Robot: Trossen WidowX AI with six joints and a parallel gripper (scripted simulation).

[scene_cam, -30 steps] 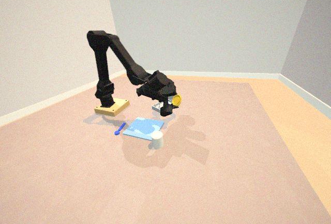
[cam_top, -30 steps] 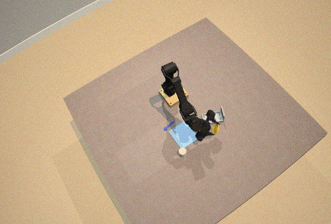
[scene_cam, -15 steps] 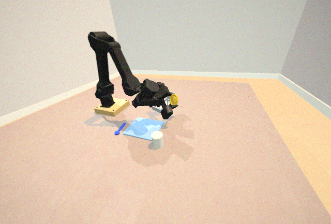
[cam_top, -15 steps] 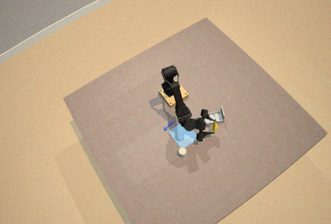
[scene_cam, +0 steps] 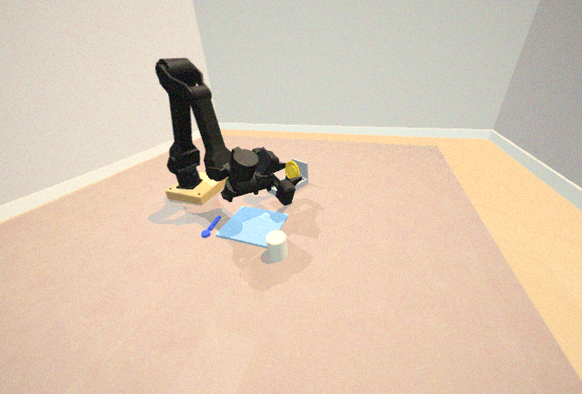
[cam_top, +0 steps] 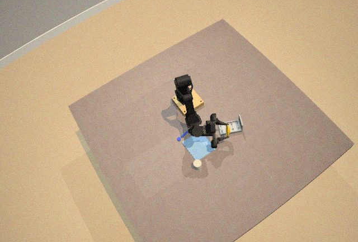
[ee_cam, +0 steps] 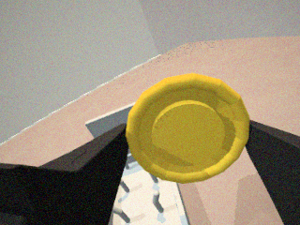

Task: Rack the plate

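The yellow plate (cam_top: 227, 130) (scene_cam: 292, 169) (ee_cam: 189, 133) is held on edge, standing about upright, over the dish rack. My gripper (cam_top: 227, 131) (scene_cam: 293, 171) (ee_cam: 185, 128) is shut on the plate, one finger at each side of its rim. The grey-white dish rack (cam_top: 238, 130) (scene_cam: 303, 184) (ee_cam: 141, 202) has short pegs and a tall panel at its far end. It lies under and behind the plate. The plate's lower edge looks low over the rack; whether it touches the rack or sits between rails cannot be told.
A light blue mat (cam_top: 198, 150) (scene_cam: 251, 227) lies beside the rack, under the arm. A white cylinder (cam_top: 197, 163) (scene_cam: 276, 246) stands at the mat's corner. A blue spoon (cam_top: 179, 139) (scene_cam: 205, 233) lies at the mat's other side. The arm's base sits on a wooden block (cam_top: 197, 100) (scene_cam: 203, 195).
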